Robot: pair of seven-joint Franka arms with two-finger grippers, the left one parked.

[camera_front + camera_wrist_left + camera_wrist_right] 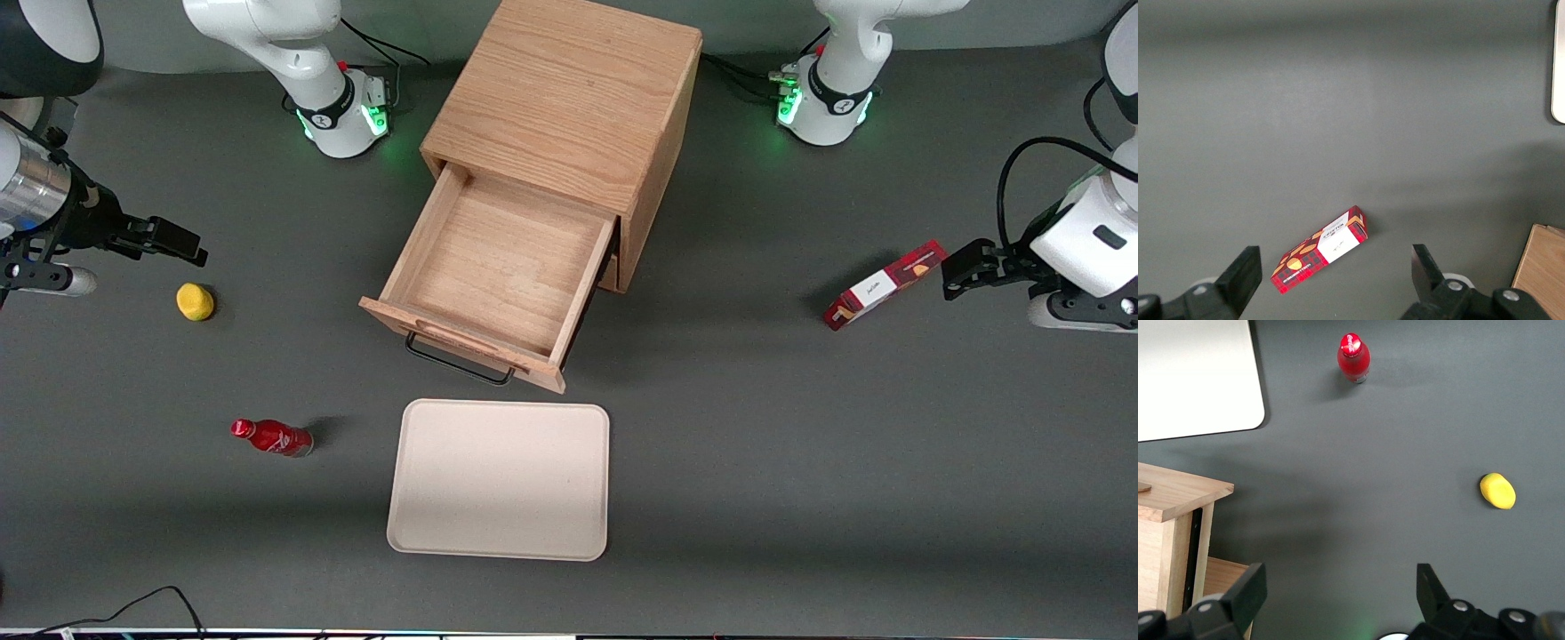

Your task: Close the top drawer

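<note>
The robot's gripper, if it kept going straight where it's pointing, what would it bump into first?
Probably nothing but the bare table. The open gripper points down at grey tabletop between the top drawer and the yellow fruit, touching neither. Depth is hard to judge.

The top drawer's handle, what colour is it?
Black wire, on the top drawer's front; clearest in the front view. The end effector hangs away from it, open.

I see the top drawer (498,267) pulled well out of the cabinet (569,98), the tray (500,480) nearer the front camera. My gripper (182,244) hangs, fingers apart, toward the working arm's end — lemon (195,301) just beside, bottle (271,437) nearer the camera. The box (883,285) lies toward the parked arm's end.
</note>
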